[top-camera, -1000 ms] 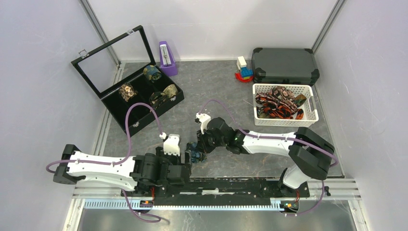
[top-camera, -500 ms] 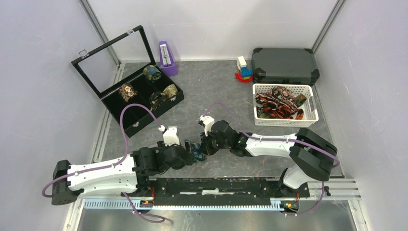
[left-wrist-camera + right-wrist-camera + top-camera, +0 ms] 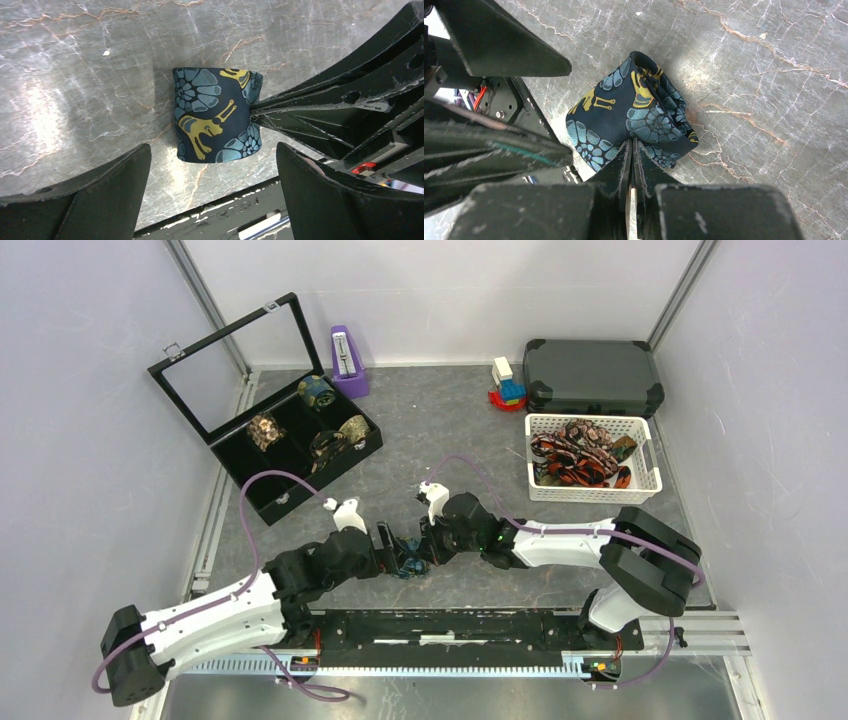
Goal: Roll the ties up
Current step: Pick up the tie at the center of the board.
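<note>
A dark navy tie (image 3: 409, 562) with blue flowers and gold animal figures sits rolled into a short coil on the grey table, near the front middle. My right gripper (image 3: 631, 145) is shut on the coil's edge (image 3: 624, 120), fingers pressed together with fabric pinched between them. In the left wrist view my left gripper (image 3: 212, 155) is wide open, one finger on each side, and the coil (image 3: 212, 122) lies just ahead of the fingertips, untouched. From above, the left gripper (image 3: 390, 548) and right gripper (image 3: 424, 546) meet at the coil from opposite sides.
A black display box (image 3: 255, 495) at the back left holds several rolled ties. The white basket (image 3: 590, 494) at the right holds loose ties (image 3: 575, 455). A dark case (image 3: 592, 375), toy blocks (image 3: 506, 385) and a purple metronome (image 3: 347, 360) stand at the back. The arms' rail (image 3: 450, 625) runs close in front of the coil.
My left arm has swung forward and right, bringing its gripper up to the coil with the jaws staying open. The right gripper has stayed pinched on the coil, shifting slightly.
</note>
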